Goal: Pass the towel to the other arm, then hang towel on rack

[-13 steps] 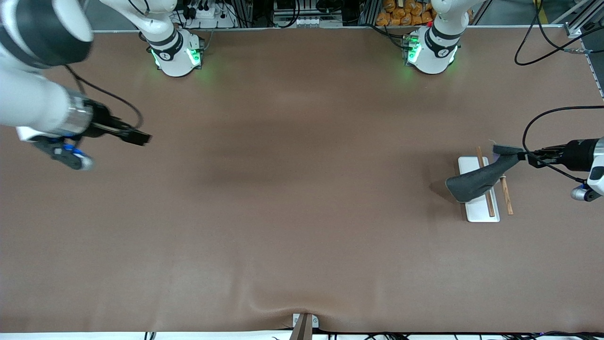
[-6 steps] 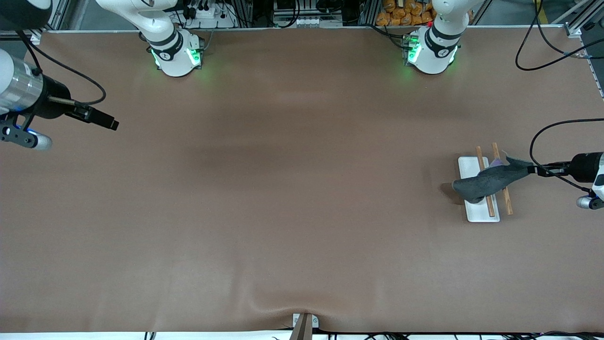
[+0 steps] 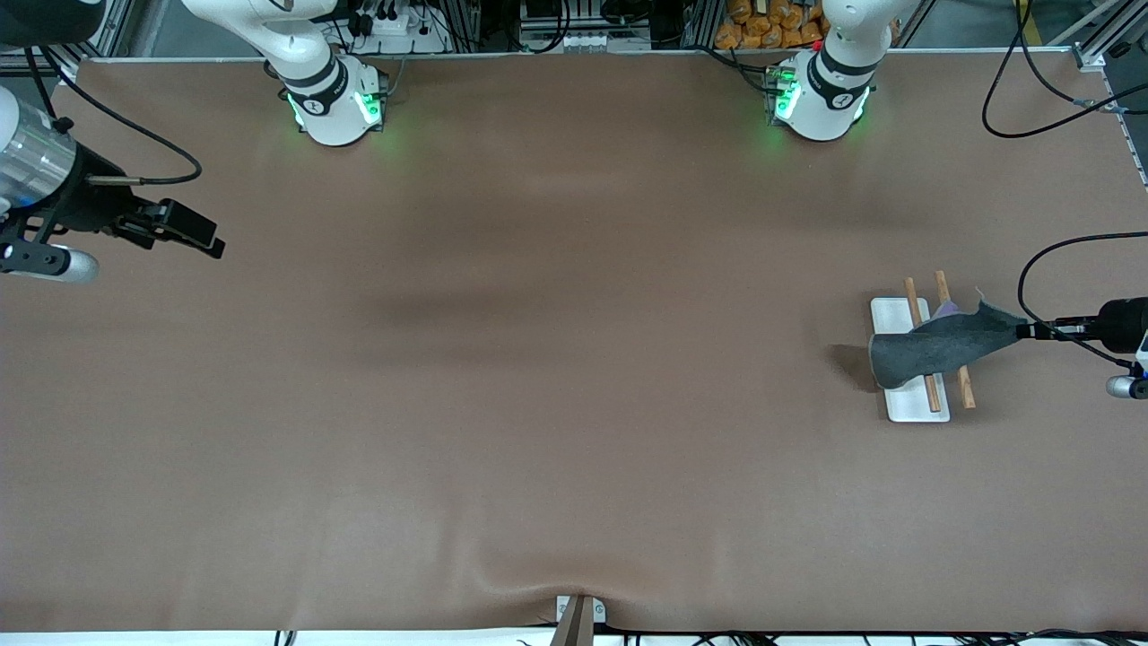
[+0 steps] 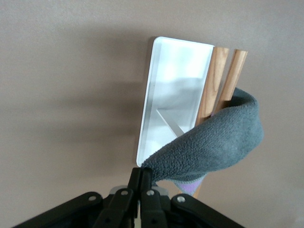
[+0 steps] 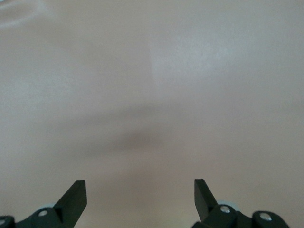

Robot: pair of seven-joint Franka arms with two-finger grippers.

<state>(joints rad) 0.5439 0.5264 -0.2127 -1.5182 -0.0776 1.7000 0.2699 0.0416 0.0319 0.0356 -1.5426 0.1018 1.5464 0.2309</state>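
The dark grey towel [image 3: 942, 344] [image 4: 223, 142] lies draped across both wooden rods of the rack [image 3: 908, 408] [image 4: 175, 90] at the left arm's end of the table. One corner of the towel is pinched in my left gripper [image 3: 1022, 331] [image 4: 145, 173], which is shut on it beside the rack. A lilac tag [image 4: 190, 186] shows under the cloth. My right gripper [image 3: 202, 236] [image 5: 140, 190] hangs open and empty over bare table at the right arm's end.
The rack's white base plate [image 4: 166, 66] lies flat on the brown table mat [image 3: 574, 359]. Black cables [image 3: 1040, 260] trail near the left wrist. A small bracket [image 3: 578, 615] sits at the table edge nearest the front camera.
My left gripper pulled the towel down and across the rods toward the table's end, so the cloth now lies flatter over both. My right arm drew back to its end of the table.
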